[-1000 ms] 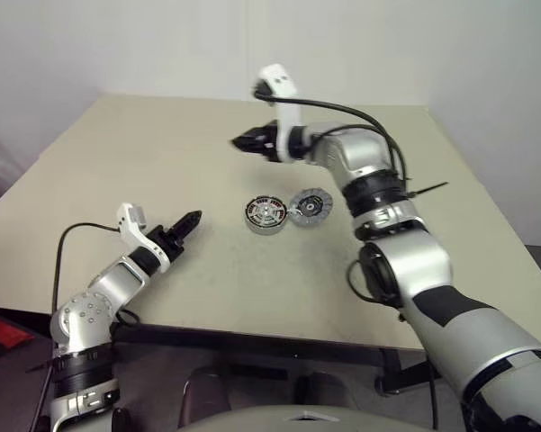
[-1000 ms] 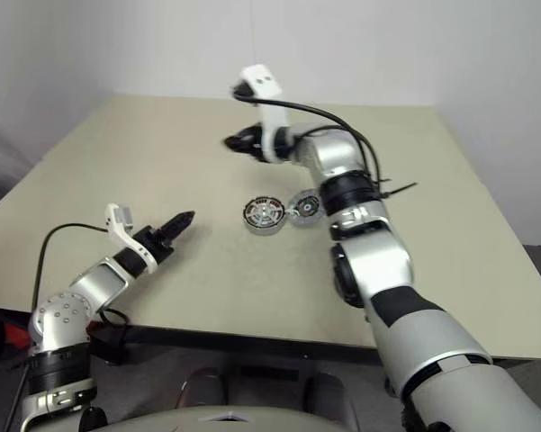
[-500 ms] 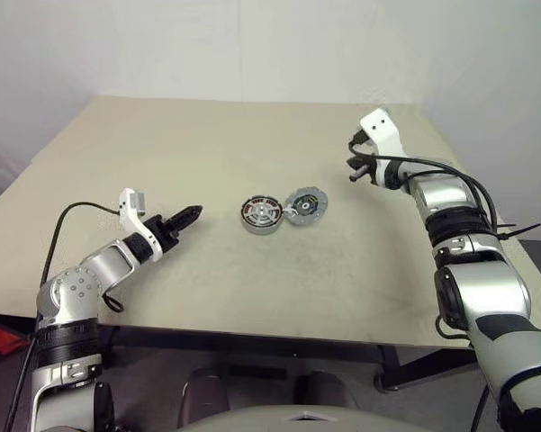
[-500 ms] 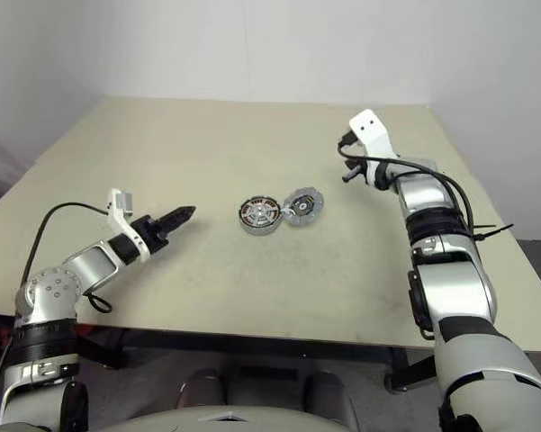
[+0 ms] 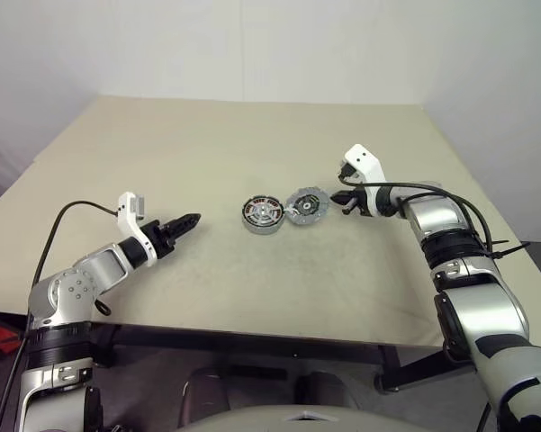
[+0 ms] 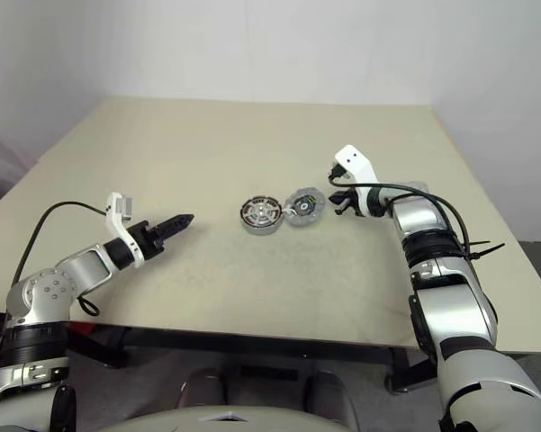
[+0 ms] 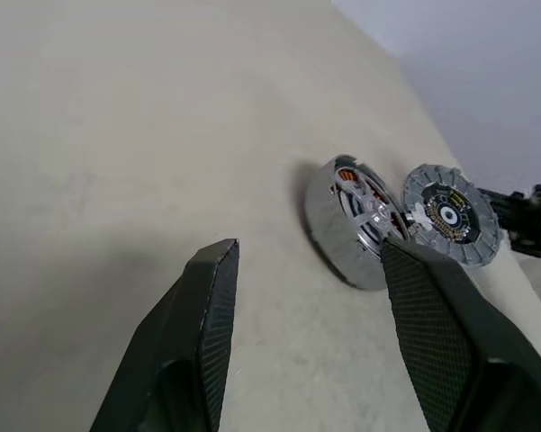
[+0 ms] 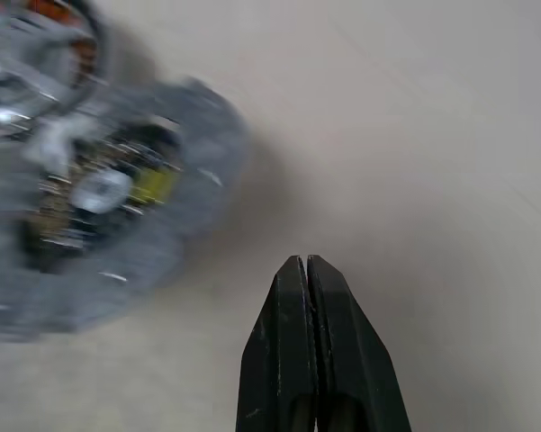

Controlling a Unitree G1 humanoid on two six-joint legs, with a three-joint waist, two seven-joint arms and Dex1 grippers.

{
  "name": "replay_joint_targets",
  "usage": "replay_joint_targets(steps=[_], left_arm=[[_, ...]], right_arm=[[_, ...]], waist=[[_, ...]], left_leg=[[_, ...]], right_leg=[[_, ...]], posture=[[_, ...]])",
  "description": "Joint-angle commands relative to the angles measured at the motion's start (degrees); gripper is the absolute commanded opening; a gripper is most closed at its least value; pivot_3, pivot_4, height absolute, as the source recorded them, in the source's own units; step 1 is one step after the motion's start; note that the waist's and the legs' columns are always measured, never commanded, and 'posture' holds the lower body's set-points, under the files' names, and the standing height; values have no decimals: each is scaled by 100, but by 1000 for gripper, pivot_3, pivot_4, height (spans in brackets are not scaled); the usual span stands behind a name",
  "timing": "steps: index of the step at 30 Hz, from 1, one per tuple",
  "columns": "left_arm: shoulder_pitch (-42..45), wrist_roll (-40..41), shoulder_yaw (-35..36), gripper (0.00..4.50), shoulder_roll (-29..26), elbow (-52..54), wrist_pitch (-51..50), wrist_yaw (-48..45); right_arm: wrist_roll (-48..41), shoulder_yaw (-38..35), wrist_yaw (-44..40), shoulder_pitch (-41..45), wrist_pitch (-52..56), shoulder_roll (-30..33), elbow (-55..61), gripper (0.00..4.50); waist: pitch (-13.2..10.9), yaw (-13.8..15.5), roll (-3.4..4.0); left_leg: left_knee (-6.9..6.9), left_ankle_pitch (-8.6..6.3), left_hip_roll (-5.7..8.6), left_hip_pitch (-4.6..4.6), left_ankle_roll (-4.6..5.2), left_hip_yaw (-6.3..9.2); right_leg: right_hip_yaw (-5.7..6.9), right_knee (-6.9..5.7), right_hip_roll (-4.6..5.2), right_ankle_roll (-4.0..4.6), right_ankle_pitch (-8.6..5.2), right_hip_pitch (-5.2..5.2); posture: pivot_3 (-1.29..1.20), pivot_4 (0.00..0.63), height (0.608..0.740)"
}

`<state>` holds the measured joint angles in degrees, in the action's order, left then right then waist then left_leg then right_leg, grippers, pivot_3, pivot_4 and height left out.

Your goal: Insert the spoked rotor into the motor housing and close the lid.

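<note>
The motor housing (image 5: 263, 214) is a round dark-and-silver cup near the table's middle, with copper windings showing inside. The silver spoked rotor (image 7: 365, 203) appears to sit in it. The round grey lid (image 5: 307, 204) leans open against the housing's right side, its circuit face up. My right gripper (image 5: 337, 199) is shut and empty, low over the table just right of the lid, its tips pointing at the lid (image 8: 108, 211). My left gripper (image 5: 194, 219) is open and empty to the left of the housing (image 7: 351, 225), pointing toward it with a gap between.
The beige table (image 5: 252, 279) runs wide around the parts, with its front edge near me and white walls behind. A black cable loops off each wrist.
My right arm swung from high over the table's far side out to the right, then sank beside the lid, and its fingers closed. The left gripper stayed put, rolling slightly.
</note>
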<state>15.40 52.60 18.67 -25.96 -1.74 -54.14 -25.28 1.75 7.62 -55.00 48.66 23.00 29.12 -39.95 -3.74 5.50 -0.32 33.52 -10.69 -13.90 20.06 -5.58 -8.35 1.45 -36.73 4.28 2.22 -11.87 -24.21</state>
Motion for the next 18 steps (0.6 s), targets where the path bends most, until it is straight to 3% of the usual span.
replay_joint_targets(steps=[1,8,18], left_arm=[[59,6,188,2640,-79,213,75,-25],[42,-25,230,2640,-9,225,81,23],[29,-30,243,2640,75,286,87,121]], right_arm=[[-169,143,-638,35,79,192,657,10],[-285,317,-1179,-333,294,284,1347,10],[-543,213,-961,-17,838,60,1507,10]], waist=[[0,3,0],[1,2,-1],[0,-8,0]], left_leg=[[3,-1,0,1,2,0],[43,-31,-4,0,53,0],[62,-36,-8,-4,61,0]], right_leg=[[0,0,0,0,0,0],[0,-1,2,0,0,15],[-2,-9,2,2,3,21]], posture=[[0,0,740],[0,0,740],[0,0,740]])
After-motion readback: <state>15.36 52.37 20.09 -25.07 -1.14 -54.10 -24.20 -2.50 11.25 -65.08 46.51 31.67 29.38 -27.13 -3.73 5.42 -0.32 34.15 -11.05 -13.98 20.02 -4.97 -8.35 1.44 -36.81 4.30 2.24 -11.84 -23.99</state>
